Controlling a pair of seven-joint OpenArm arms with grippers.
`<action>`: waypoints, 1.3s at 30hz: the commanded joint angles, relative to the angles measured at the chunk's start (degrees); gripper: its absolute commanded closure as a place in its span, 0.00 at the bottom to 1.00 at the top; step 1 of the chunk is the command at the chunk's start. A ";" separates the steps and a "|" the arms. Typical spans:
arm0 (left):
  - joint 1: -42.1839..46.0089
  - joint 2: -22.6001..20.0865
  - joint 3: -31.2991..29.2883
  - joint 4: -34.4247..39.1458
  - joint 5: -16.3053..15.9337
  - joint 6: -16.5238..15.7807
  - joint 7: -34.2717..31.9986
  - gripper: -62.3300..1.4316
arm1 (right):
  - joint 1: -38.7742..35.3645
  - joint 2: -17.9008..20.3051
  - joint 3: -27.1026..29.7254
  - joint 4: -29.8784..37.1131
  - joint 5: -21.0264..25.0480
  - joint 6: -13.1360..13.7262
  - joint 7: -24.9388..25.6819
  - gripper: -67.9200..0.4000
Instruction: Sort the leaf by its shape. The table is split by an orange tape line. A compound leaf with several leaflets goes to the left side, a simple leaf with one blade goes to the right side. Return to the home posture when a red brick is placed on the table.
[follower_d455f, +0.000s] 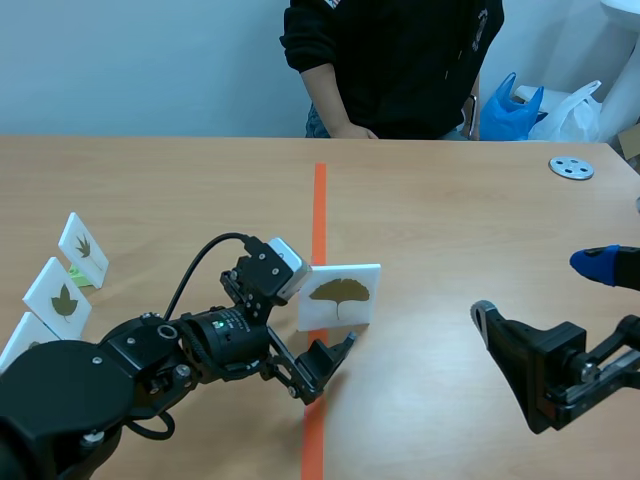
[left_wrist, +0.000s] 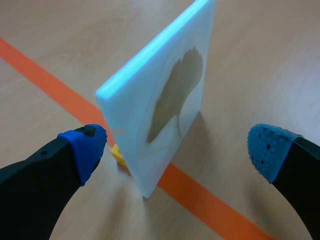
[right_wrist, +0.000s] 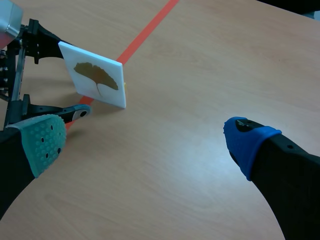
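Person (follower_d455f: 390, 60) in a dark top stands across the worktop (follower_d455f: 450, 230), one hand at the far edge. A blue bag (follower_d455f: 508, 105) and a white bag (follower_d455f: 575, 108) sit behind the far right corner. A metal disc (follower_d455f: 571, 167) lies flat near that corner. Three leaf cards (follower_d455f: 58, 298) stand in a row at the left edge, well apart from both claws.

The ginkgo card (follower_d455f: 340, 297) stands upright across the tape line (follower_d455f: 319, 200), most of it on the right side, with a yellow foot (left_wrist: 119, 155) at its base. The left claw (left_wrist: 177, 149) is open and straddles the card. One blue pad (left_wrist: 85, 147) is just beside the card's back, and I can't tell if it touches. The other pad is well off the leaf face. The left arm is low and stretched in to the line.

The right claw (right_wrist: 147, 145) is open wide and holds nothing. It sits low over the worktop on the right side, pointed toward the card and well apart from it.
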 joint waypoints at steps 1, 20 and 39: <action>-1.62 0.79 0.11 0.59 -0.63 -0.04 -1.09 0.04 | 0.66 0.11 0.90 0.22 0.22 -0.07 0.83 0.00; -3.06 1.16 0.55 -1.62 -0.79 -0.04 -1.62 0.63 | 0.66 0.11 0.90 0.22 0.24 -0.07 0.83 0.00; 1.27 -3.21 -0.33 8.13 -8.31 -4.98 3.96 0.92 | 0.66 0.11 0.90 0.22 0.24 -0.07 0.85 0.00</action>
